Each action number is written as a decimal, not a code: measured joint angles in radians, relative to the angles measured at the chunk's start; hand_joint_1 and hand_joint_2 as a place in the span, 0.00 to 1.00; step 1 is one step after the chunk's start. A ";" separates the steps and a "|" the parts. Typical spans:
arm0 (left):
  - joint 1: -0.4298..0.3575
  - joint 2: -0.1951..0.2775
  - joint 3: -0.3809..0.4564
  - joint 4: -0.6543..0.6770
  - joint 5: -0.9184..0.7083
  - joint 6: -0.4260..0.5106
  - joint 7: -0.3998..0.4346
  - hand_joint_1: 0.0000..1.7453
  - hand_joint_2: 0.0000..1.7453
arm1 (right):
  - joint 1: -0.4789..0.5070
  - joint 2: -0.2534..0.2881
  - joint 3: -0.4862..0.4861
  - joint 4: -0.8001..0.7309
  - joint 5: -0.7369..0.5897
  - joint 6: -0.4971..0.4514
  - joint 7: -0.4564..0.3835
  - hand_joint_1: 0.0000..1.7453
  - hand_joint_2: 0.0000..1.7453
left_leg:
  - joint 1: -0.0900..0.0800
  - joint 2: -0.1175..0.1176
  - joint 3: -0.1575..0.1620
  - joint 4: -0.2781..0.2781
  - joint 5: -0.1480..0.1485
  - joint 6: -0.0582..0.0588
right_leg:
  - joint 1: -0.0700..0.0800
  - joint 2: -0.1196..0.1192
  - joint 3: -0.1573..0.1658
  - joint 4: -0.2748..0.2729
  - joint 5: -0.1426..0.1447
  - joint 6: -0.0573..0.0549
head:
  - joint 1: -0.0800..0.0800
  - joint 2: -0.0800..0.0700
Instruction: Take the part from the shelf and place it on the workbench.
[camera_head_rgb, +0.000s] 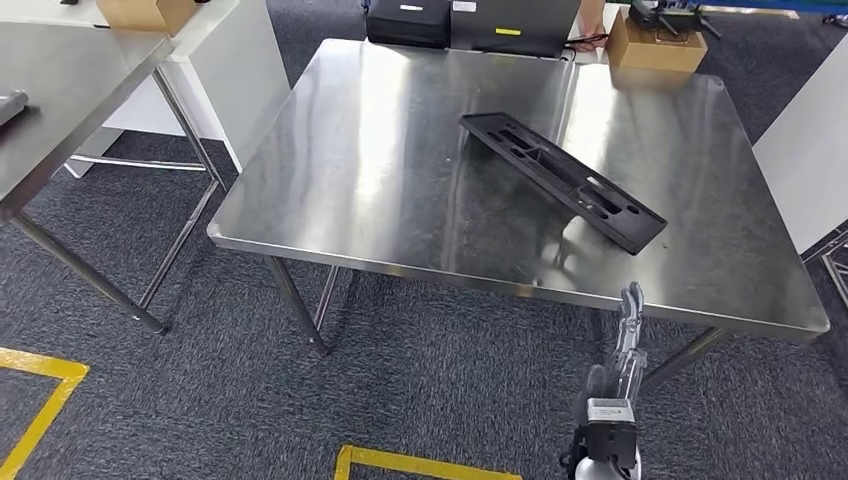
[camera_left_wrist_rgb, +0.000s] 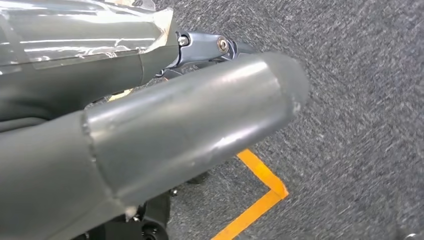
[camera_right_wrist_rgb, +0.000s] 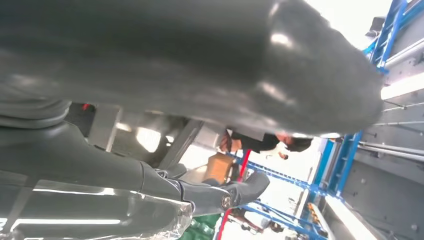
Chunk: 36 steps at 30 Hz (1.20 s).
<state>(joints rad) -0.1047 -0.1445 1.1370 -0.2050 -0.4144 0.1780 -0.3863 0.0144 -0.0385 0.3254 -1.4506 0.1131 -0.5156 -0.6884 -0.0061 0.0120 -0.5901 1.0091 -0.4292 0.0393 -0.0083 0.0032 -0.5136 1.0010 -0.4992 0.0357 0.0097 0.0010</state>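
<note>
Floor: dark grey carpet (camera_head_rgb: 440, 400) with yellow tape lines (camera_head_rgb: 30, 400) marked on it; one taped corner lies below my left hand in the left wrist view.
Workbench: stainless steel workbench (camera_head_rgb: 400, 160), square top, bright reflections across it, standing on thin metal legs directly ahead of my right hand.
Part: long black part (camera_head_rgb: 562, 178), flat and slotted, lying diagonally on the workbench top, resting free, beyond my right hand and apart from it.
Right hand: my right hand (camera_head_rgb: 628, 335) is raised at the near edge of the workbench, fingers extended and pointing towards the part, holding nothing; fingers apart from the thumb in the right wrist view.
Left hand: my left hand (camera_left_wrist_rgb: 165, 125) hangs over the carpet; the thick grey thumb lies across the left wrist view with nothing against it, but the fingers are mostly hidden, so I cannot tell whether it is open or closed.
Second table: another steel table (camera_head_rgb: 70, 90) stands further off to the left of both hands.
Background: cardboard box (camera_head_rgb: 655, 45) and black cases (camera_head_rgb: 410, 22) beyond the far edge of the workbench; white panel (camera_head_rgb: 810, 150) to the right; blue racking (camera_right_wrist_rgb: 345, 165) appears in the right wrist view.
</note>
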 joint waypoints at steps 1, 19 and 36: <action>0.001 0.000 0.000 0.000 -0.002 0.000 0.000 0.00 0.00 | 0.004 0.000 -0.003 -0.001 -0.006 0.000 0.000 0.00 0.00 | 0.001 -0.001 -0.003 0.003 0.000 -0.005 | -0.006 -0.001 -0.005 -0.005 0.003 -0.009 | 0.001 0.000; -0.003 -0.006 -0.004 0.000 -0.017 -0.005 0.017 0.00 0.00 | 0.110 0.065 -0.137 -0.026 0.000 0.064 0.000 0.00 0.00 | 0.019 -0.011 0.105 -0.041 -0.069 0.007 | -0.019 -0.004 -0.123 0.047 0.056 0.009 | -0.005 0.000; 0.002 -0.007 -0.004 0.001 -0.021 -0.024 0.017 0.00 0.00 | 0.144 0.113 -0.202 -0.030 0.057 0.066 0.000 0.00 0.00 | 0.011 -0.011 -0.087 0.148 -0.117 -0.039 | -0.009 -0.011 0.044 -0.048 0.001 -0.055 | -0.009 0.000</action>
<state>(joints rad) -0.1027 -0.1512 1.1334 -0.2045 -0.4354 0.1535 -0.3689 0.1579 0.0750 0.1235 -1.4804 0.1696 -0.4492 -0.6882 0.0052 0.0014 -0.6769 1.1566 -0.5461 0.0006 -0.0175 -0.0073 -0.4700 0.9526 -0.4979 -0.0188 0.0009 0.0010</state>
